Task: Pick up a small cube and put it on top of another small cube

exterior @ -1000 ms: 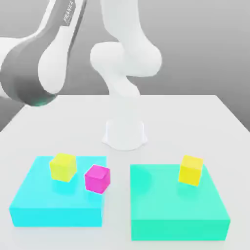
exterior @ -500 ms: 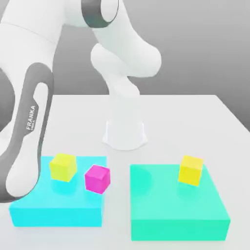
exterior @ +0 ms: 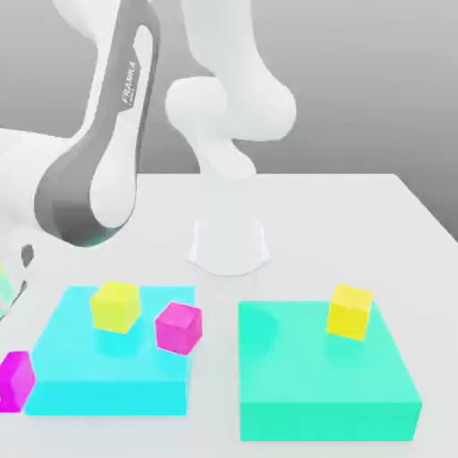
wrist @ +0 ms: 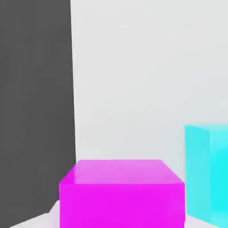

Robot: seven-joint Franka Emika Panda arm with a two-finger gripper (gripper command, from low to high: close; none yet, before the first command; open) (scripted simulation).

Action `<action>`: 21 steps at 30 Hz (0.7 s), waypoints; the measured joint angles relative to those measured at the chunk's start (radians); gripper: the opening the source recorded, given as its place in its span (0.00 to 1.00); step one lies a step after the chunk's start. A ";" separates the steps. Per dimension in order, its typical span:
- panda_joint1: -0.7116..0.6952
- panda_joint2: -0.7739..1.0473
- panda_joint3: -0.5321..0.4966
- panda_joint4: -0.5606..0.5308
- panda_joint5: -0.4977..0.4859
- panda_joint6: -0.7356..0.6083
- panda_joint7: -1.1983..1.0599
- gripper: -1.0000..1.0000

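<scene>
Magenta is seen twice in the exterior view: one small cube (exterior: 15, 380) sits at the far left edge, just beside the front left corner of the cyan block (exterior: 107, 380), and a second pink cube (exterior: 179, 326) rests on that block near its right edge. In the hand view the first small cube (wrist: 122, 193) is seen close up, with the cyan block (wrist: 209, 171) standing beside it and the white table (wrist: 147, 80) stretching behind.

The jaws themselves are not seen plainly — by the recorded reading they are partly open, and whether the near cube is gripped between them cannot be told from the pictures. Only the arm's grey and white link (exterior: 103, 161) is shown, leaning down toward the exterior view's left, above the cyan block.

A yellow cube (exterior: 114, 305) is set on the cyan block, near its back left part and just beside the pink cube there. Another yellow cube (exterior: 350, 311) is placed on the teal block (exterior: 326, 394), which lies to the exterior view's right — apart from the cyan one by a narrow strip of table.
</scene>
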 joint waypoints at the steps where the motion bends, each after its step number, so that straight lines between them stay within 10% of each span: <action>1: 0.005 -0.036 0.009 -0.033 -0.005 -0.003 -0.030 0.00; 16: 0.148 -0.564 0.064 -0.527 -0.065 -0.036 -0.483 0.00; 21: 0.153 -0.439 0.068 -0.584 -0.069 0.145 -0.506 0.00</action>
